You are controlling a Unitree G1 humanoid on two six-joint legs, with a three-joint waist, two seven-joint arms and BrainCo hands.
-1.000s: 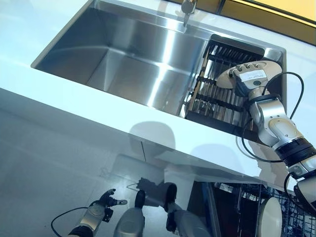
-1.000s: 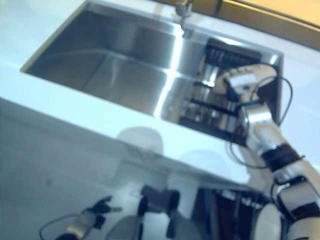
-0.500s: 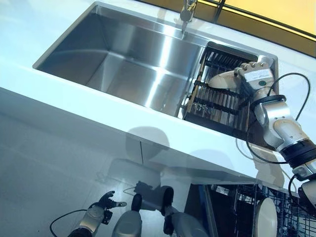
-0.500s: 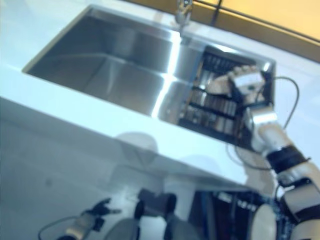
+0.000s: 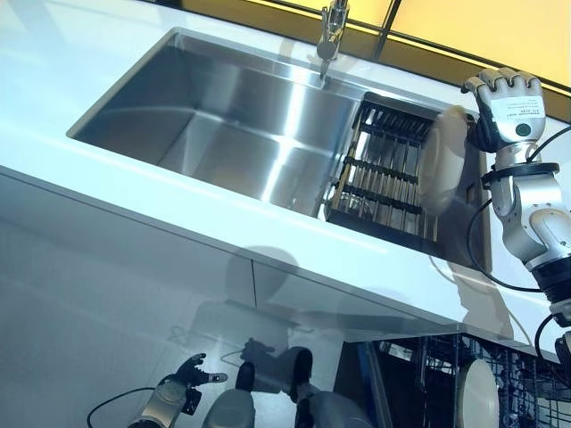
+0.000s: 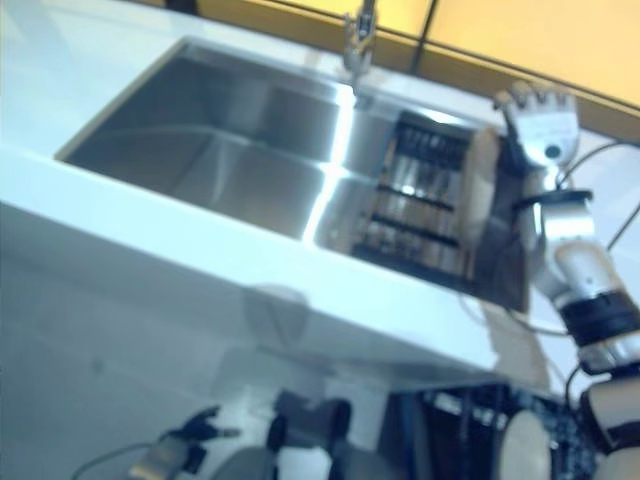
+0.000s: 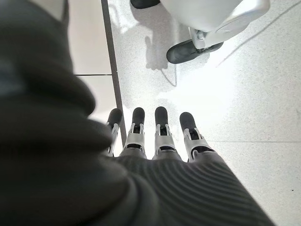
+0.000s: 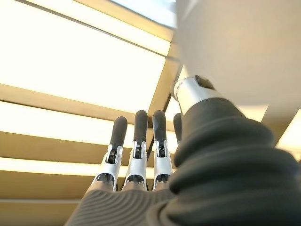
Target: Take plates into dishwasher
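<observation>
My right hand (image 5: 506,100) is raised over the right end of the sink and pinches a white plate (image 5: 443,159), which hangs edge-on below it, just above the black dish rack (image 5: 385,169). In the right wrist view the thumb (image 8: 194,90) presses on the plate (image 8: 240,47) and the fingers (image 8: 136,141) run straight beside it. My left hand (image 5: 183,382) hangs low near the floor, open and empty; its fingers (image 7: 160,129) point at the floor. The open dishwasher (image 5: 428,374) sits at the lower right, with a white plate (image 5: 478,393) standing in its rack.
The steel sink (image 5: 223,116) is set in a white counter (image 5: 161,223), with a faucet (image 5: 331,25) at the back. The dish rack fills the sink's right end. The counter edge overhangs the dishwasher.
My right hand has lifted the plate out of the dish rack, up and to the right. The view has shifted a little. My left hand has stayed low.
</observation>
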